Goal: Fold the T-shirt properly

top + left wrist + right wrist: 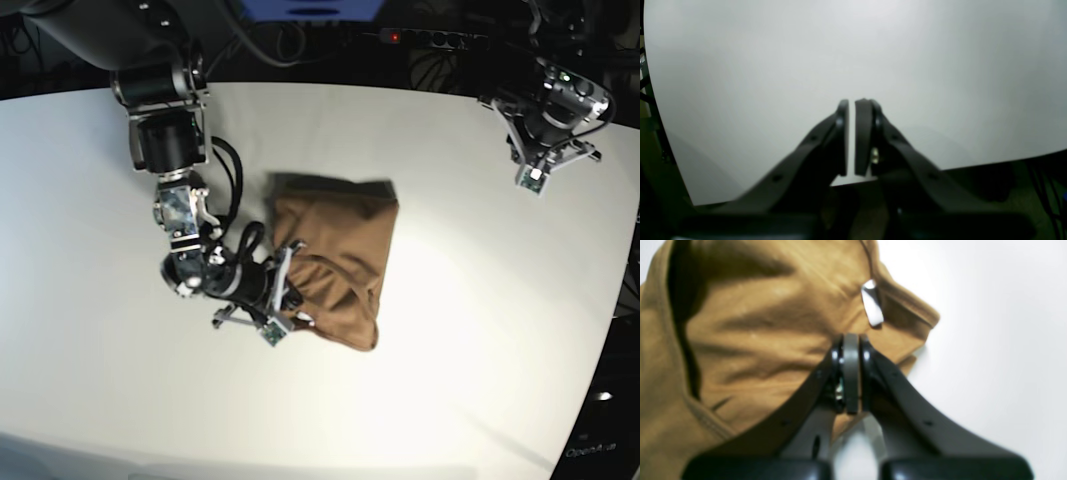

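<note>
Our right pincer (285,290), jaws pressed together at the T-shirt (335,265) edge, has it toward nine o'clock, while the left pincer (851,103), nearly together and empty, hangs well apart over the worktop (480,330).

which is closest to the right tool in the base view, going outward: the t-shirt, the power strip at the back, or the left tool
1. T-shirt: right at the right tool, mid-table, its edge at the closed tips.
2. Left tool: far across the table, near the view's upper right corner.
3. Power strip: off the table's back edge. Close to the left tool's distance, so this order is tentative.
</note>
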`<state>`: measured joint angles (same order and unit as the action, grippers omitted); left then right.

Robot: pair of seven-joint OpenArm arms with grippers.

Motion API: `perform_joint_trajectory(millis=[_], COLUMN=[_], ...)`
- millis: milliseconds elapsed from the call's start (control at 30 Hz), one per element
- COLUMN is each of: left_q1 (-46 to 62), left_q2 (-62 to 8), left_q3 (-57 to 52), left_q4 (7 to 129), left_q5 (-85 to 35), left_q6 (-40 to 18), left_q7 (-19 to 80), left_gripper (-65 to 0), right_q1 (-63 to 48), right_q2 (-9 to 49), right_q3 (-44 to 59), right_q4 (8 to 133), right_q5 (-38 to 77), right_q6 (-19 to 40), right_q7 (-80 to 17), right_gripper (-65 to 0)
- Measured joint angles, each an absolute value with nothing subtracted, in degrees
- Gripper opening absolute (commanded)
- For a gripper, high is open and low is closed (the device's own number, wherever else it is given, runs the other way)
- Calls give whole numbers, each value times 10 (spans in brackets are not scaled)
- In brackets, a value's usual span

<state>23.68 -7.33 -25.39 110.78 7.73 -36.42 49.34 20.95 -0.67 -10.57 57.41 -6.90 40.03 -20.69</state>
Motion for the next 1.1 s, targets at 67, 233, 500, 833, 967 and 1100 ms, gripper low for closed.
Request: perform_joint_trajectory(millis=[67,233,500,833,967,1100], left_q1=[237,236,237,251,267,266], left_q2=[-73,-73,-74,-94,-88,-71], left_q3=[-253,-251,-251,-254,-284,-296], left_q4=[1108,1108,1106,1111,1117,1122], left_q5=[77,77,77,75,103,147], left_q6=[-364,-364,-364,-403,-403,-403], left_q7=[493,492,493,490,494,487], left_gripper=[-613,-613,-613,-613,-613,-613], right_q1=[210,191,161,24,-101,-202], right_q2=[-6,-3,-6,135,160,144], right_q3=[-106,-120,-182,-10,69,139], right_q4=[574,659,847,895,977,1064], right_q5=[-69,-74,-71,-151,-155,-148], right_q6=[400,399,402,398,402,401], right_q7=[-207,-228,-316,-319,-310,-287], right_gripper=[-649,-649,-649,-649,-649,-649])
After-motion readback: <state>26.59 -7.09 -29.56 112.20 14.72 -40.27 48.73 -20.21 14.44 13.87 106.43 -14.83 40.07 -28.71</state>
